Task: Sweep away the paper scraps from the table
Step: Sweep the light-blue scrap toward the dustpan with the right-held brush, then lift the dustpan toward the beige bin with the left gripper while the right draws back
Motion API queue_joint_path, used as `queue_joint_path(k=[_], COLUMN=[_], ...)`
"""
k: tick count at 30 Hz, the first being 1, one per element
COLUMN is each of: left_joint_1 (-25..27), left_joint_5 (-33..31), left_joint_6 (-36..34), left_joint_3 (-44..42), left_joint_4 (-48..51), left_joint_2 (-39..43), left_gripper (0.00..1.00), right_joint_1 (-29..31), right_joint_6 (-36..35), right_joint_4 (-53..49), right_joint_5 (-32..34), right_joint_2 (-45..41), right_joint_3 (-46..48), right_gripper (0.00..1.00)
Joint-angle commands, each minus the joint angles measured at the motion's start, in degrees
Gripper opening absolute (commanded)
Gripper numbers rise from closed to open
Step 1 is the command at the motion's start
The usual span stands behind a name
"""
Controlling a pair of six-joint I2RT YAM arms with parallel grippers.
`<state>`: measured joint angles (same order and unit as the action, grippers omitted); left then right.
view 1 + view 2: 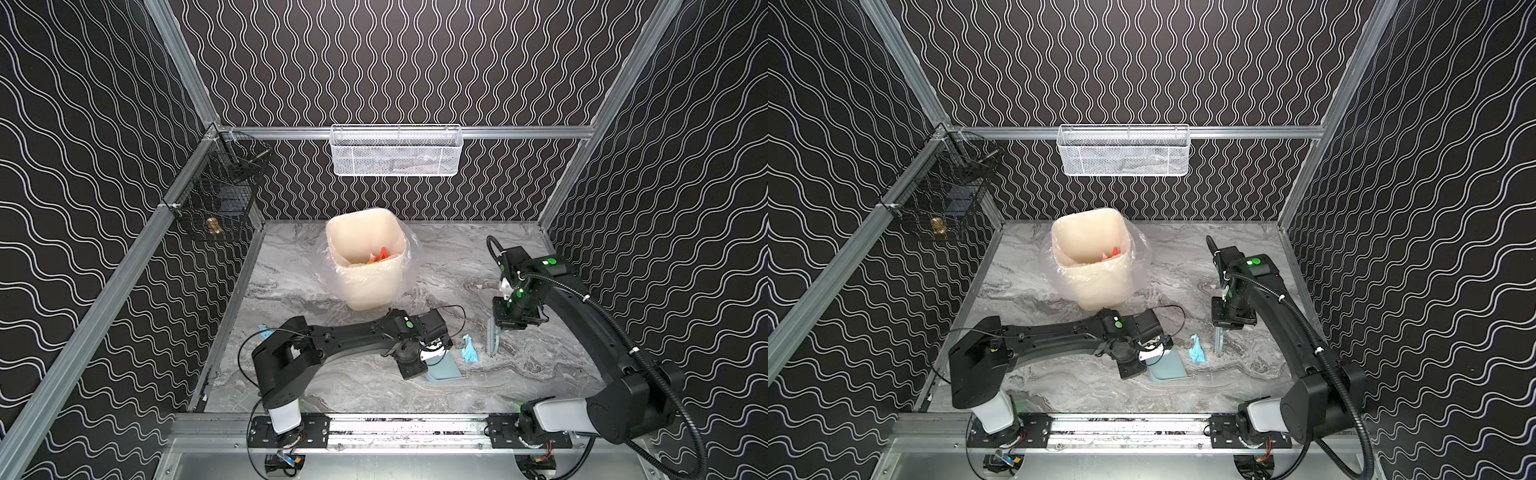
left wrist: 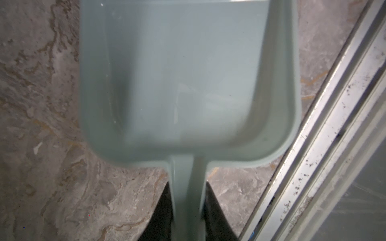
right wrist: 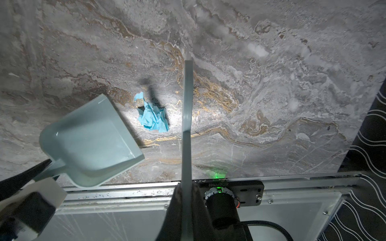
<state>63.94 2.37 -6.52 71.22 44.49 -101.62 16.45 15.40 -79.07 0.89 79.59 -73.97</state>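
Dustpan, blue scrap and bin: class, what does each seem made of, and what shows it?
Dustpan: probably moulded plastic, pale blue, smooth with soft sheen. Blue scrap: thin matte paper, sharply crumpled. Bin: likely cream plastic, lined with a clear, glossy film bag.

Black wavy-lined walls (image 1: 415, 62) framed by aluminium rails (image 1: 282, 132).

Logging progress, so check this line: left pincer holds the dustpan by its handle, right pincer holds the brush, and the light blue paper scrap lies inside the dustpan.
One thing is wrong: the light blue paper scrap lies on the table, between the dustpan and the brush. The right wrist view shows it; the left wrist view shows the dustpan empty. The rest stands.
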Motion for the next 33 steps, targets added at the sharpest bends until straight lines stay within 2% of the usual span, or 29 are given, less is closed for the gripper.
queue_joint_path(k=[1,14,24,29,33], left_joint_1=[0.0,0.0,0.0,0.0,-0.1], left_joint_5=[-0.7,-2.4,-4.3,-5.2,-5.8], left_joint_6=[-1.6,-1.4,0.2,0.9,1.4], left_joint_3=[1.5,2.0,0.2,-0.9,-2.3], left_joint_4=[-1.6,-2.9,-6.2,-8.1,-9.9], left_joint_2=[-1.7,-4.7,-4.1,-3.4,-2.3], left_gripper=[0.02,0.01,0.00,0.00,0.00], right_joint_1=[0.9,8.2,16.8,18.0,16.3], right_joint_6=[-0.9,-1.9,1.2,2.5,2.6], right_joint_4=[0.5,1.3,4.1,5.3,3.4], right_joint_5=[-1.0,-3.3,-11.7,-15.6,-12.8], right_joint_2=[0.6,5.3,6.7,5.8,4.4], right_joint_3=[0.5,-0.8,-3.0,-1.9,-1.4], right_gripper=[0.00,0.00,0.00,0.00,0.00])
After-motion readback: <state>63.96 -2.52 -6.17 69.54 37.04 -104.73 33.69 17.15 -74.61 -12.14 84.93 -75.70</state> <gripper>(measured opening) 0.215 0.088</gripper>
